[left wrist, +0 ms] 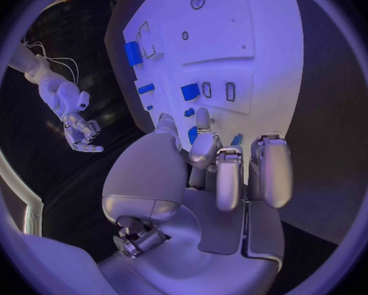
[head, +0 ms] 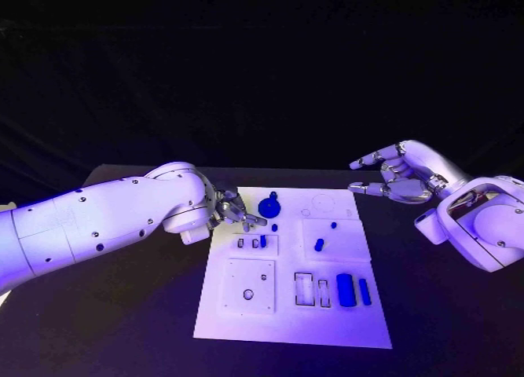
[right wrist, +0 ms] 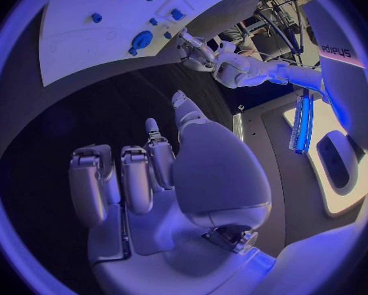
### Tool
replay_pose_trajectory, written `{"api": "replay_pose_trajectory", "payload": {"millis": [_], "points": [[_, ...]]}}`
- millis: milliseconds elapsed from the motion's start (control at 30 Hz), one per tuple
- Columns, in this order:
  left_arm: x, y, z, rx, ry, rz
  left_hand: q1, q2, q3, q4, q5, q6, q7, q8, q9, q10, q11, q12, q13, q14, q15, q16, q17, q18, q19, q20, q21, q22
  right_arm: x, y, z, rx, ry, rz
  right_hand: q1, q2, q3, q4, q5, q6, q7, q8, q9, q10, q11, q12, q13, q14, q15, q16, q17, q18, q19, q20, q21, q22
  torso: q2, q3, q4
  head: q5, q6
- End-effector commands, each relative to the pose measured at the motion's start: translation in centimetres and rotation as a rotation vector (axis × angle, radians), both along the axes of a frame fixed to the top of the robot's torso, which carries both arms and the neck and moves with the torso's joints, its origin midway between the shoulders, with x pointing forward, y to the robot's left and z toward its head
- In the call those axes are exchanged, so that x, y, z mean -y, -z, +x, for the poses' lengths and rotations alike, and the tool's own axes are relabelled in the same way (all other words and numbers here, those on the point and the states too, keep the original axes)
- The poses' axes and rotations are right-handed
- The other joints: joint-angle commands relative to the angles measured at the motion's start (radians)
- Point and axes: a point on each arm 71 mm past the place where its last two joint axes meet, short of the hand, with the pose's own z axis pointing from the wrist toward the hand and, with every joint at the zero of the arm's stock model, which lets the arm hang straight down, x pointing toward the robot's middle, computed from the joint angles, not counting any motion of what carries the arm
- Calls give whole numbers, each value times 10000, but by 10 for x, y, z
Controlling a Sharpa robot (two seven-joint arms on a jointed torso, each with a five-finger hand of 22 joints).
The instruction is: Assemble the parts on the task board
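Fingers (head: 233,210) curled over task board (head: 287,318)

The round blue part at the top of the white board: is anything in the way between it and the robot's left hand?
Nothing visible. The left hand sits at the task board's left edge, and only bare white board lies between its fingers and the round blue part.

The left hand (head: 231,210) covers the task board's (head: 251,322) far-left corner, so whether its fingertips touch a part cannot be told (the wrist view hides it behind the fingers (left wrist: 230,177) too).
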Motion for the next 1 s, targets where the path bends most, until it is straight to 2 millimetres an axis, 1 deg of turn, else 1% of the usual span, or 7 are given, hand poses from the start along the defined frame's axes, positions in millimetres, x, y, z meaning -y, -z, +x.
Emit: {"api": "replay_pose_trajectory", "payload": {"millis": [33, 267, 367, 500, 667, 833, 1000], "points": [[3, 2, 2, 5, 155, 727, 2, -5, -29, 7, -18, -88, 5, 84, 65, 94, -13, 64, 53, 1053, -103, 30, 2629, -185, 75, -7, 80, 111, 0, 2, 1, -124, 87, -23, 88, 15, -4, -72, 74, 25, -49, 45, 17, -40, 35, -66, 1180, 830, 27, -57, 1719, -6, 740, 18, -58, 2084, 24, -3, 10, 14, 1], [17, 8, 3, -61, 523, 1054, 30, 57, -13, 6, 2, -99, -14, 170, 160, 131, -29, 116, 117, 1053, -114, 30, 2629, -201, 107, -16, 134, 206, -1, 4, 3, -229, 123, -64, 161, -22, -40, -128, 139, 30, -54, 44, 19, -46, 29, -88, 1163, 829, 22, -65, 1711, -4, 736, 13, -64, 2076, 69, -22, 11, -16, -51], [22, 10, 3, -59, 595, 1107, 17, 70, -16, 11, 4, -101, -18, 191, 182, 136, -32, 123, 126, 1053, -117, 30, 2629, -203, 110, -18, 142, 218, 0, 5, 4, -268, 160, -80, 168, -27, -46, -134, 148, 31, -54, 44, 20, -48, 28, -94, 1159, 828, 22, -69, 1705, -5, 740, 12, -60, 2082, 84, -34, 13, -27, -39], [26, 10, 4, -48, 610, 1095, -7, 96, -20, 14, 14, -109, -24, 225, 221, 157, -37, 156, 167, 1053, -121, 30, 2629, -208, 119, -22, 159, 249, 0, 7, 4, -316, 177, -93, 163, -22, -63, -131, 191, 36, -55, 45, 21, -47, 28, -95, 1156, 828, 20, -70, 1705, -3, 736, 11, -65, 2075, 81, -19, 22, -35, -64], [29, 11, 4, -56, 660, 1077, -37, 143, -20, 15, 25, -124, -31, 263, 268, 176, -44, 184, 202, 1053, -126, 30, 2629, -215, 131, -27, 182, 289, -2, 9, 5, -393, 167, -109, 151, -15, -79, -124, 219, 39, -54, 45, 22, -45, 27, -94, 1155, 827, 19, -74, 1701, -4, 736, 9, -65, 2075, 82, -26, 35, -32, -76], [33, 11, 3, -120, 774, 1115, -4, 190, -1, -4, 49, -142, -42, 317, 333, 186, -53, 198, 224, 1053, -133, 30, 2629, -224, 146, -32, 211, 342, -3, 12, 6, -457, 134, -115, 139, -7, -89, -115, 239, 41, -54, 46, 22, -47, 27, -100, 1150, 828, 19, -74, 1702, -2, 732, 9, -70, 2068, 89, -19, 56, -43, -67], [34, 12, 3, -219, 884, 1191, 99, 218, 35, -20, 73, -168, -55, 379, 411, 194, -63, 210, 246, 1053, -141, 30, 2629, -227, 148, -39, 227, 368, -4, 13, 6, -500, 113, -114, 126, 3, -100, -104, 259, 44, -55, 46, 23, -45, 27, -99, 1150, 826, 19, -81, 1691, -1, 731, 8, -71, 2066, 100, -24, 55, -47, -87]]}}
